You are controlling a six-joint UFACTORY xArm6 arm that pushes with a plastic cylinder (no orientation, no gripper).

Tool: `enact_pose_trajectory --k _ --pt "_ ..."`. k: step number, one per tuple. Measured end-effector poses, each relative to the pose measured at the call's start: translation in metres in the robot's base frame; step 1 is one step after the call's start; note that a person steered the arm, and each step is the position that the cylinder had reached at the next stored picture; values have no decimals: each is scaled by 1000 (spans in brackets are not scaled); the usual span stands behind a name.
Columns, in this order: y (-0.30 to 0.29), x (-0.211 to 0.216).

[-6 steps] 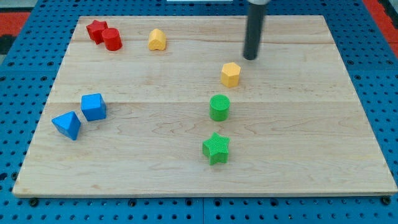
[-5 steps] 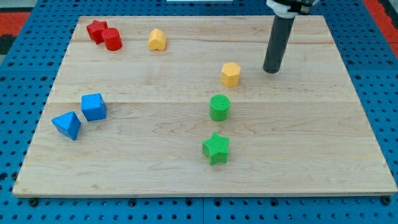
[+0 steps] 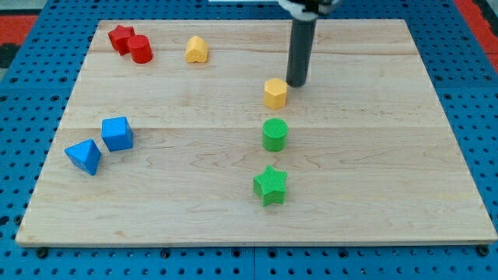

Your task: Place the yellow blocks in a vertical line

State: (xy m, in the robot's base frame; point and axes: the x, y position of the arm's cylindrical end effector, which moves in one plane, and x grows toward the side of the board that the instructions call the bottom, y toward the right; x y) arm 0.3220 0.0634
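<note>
Camera view, yellow hexagonal block point(image 3: 275, 92) just lower-left of my tip point(image 3: 296, 83), bare rod end effector gripping nothing.

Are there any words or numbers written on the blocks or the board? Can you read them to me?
None: no words, numbers, labels or signs can be read anywhere in the view.
The wooden board is plain wood grain.
The yellow hexagon block, yellow heart block, green cylinder and green star are bare colour.
My tip, beside the yellow hexagon block on the view's right, carries no marking.
</note>
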Motion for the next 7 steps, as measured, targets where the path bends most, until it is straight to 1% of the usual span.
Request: enact_pose_trajectory --k 1,2,3,4,5,6,7 --pt "-83 -15" --pt "-183 -14" --pt "-235 -11" --pt "-224 -40" --pt "-171 -41" --pt "-132 -46" --pt "-136 -58"
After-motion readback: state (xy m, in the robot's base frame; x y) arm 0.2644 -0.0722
